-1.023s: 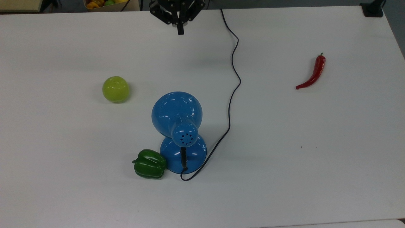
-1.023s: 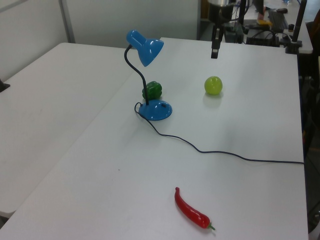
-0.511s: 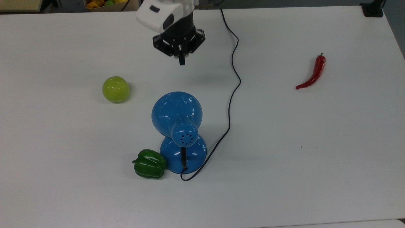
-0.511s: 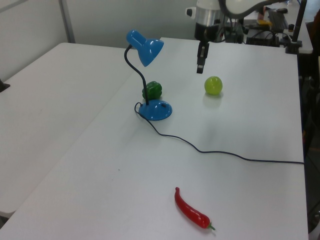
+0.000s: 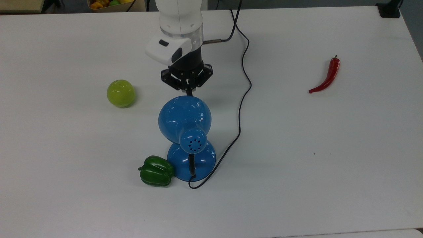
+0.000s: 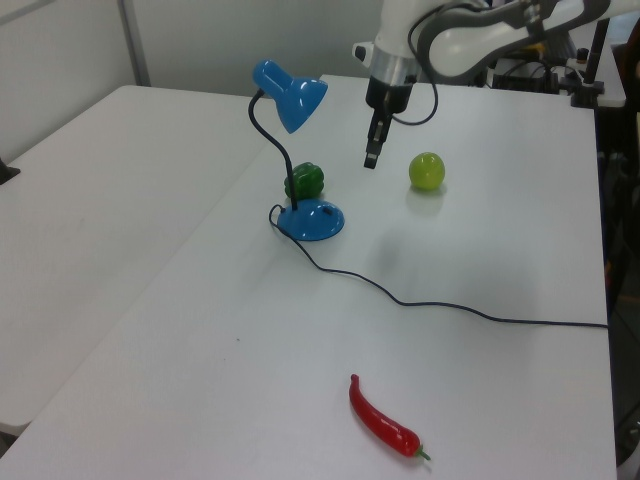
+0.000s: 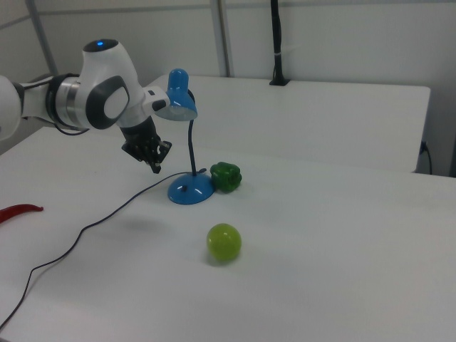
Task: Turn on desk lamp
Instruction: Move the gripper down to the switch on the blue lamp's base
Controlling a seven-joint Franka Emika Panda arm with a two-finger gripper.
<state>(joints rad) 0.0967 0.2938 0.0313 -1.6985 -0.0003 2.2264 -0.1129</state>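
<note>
White rounded arm (image 5: 180,19) with grey joint bands, a blue light, black wrist flange and narrow black jaws.

The end effector (image 5: 189,93) has advanced from the table's far edge to just beside the desk lamp (image 5: 185,119).

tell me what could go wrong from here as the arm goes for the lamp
The gripper hangs beside the shade, well above the base. Coming down, it could clip the shade and tip the lamp. The pepper sits against the base in the top view, so a sideways nudge may shove it. The cord runs close to the arm's path and could snag.
</note>
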